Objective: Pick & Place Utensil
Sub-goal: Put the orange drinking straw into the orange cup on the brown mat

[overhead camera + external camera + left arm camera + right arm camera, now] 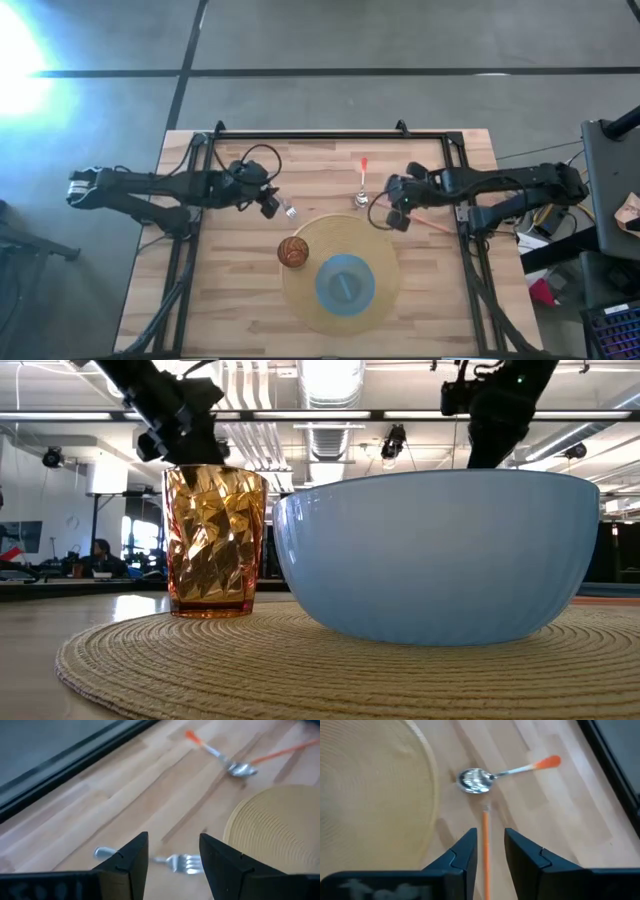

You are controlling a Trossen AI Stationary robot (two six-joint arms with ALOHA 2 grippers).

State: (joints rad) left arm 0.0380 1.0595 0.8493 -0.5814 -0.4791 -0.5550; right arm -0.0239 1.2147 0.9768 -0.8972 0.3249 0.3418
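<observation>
Bowl [435,555] & cup [215,540] sitting on mat; we're hovering left gripper [172,857] spread over fork [291,211] mid-frame, right gripper [490,847] part-open above orange-handled utensil [485,850]. Nothing picked yet.

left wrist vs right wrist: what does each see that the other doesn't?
Only the left wrist view shows the fork lying on the wooden table, below the open left gripper. Only the right wrist view shows the right gripper, fingers parted around the orange stick, whose tip points toward the spoon's bowl. Both show the orange-tipped spoon on the wood and the edge of the woven placemat.
</observation>
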